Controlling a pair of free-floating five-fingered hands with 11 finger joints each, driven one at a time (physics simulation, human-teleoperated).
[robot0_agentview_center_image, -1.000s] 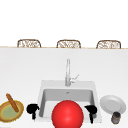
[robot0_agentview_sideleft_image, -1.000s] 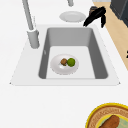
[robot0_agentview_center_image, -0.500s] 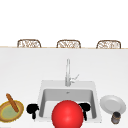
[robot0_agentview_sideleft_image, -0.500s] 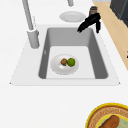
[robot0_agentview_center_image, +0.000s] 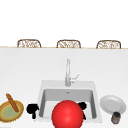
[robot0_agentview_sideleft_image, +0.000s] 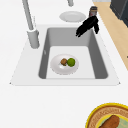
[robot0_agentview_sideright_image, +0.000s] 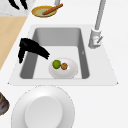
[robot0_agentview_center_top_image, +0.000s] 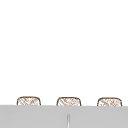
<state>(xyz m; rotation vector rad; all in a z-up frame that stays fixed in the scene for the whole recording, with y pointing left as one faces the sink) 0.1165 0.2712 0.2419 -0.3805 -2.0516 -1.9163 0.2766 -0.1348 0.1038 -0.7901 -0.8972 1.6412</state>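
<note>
Two fruits (robot0_agentview_sideleft_image: 67, 62) (one bowl (robot0_agentview_sideleft_image: 56, 67)), sink (robot0_agentview_sideleft_image: 102, 65).

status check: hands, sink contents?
Right hand open, over the sink's right end. Left hand idle, left of the basin. Bowl in the basin holds lime and brown ball, untouched.

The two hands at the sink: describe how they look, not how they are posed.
Both are plain matte black and human-shaped, with slim tapering fingers. The left hand and the right hand float free, ending at the wrist with no arm, sleeve, cable or marking to be seen.
</note>
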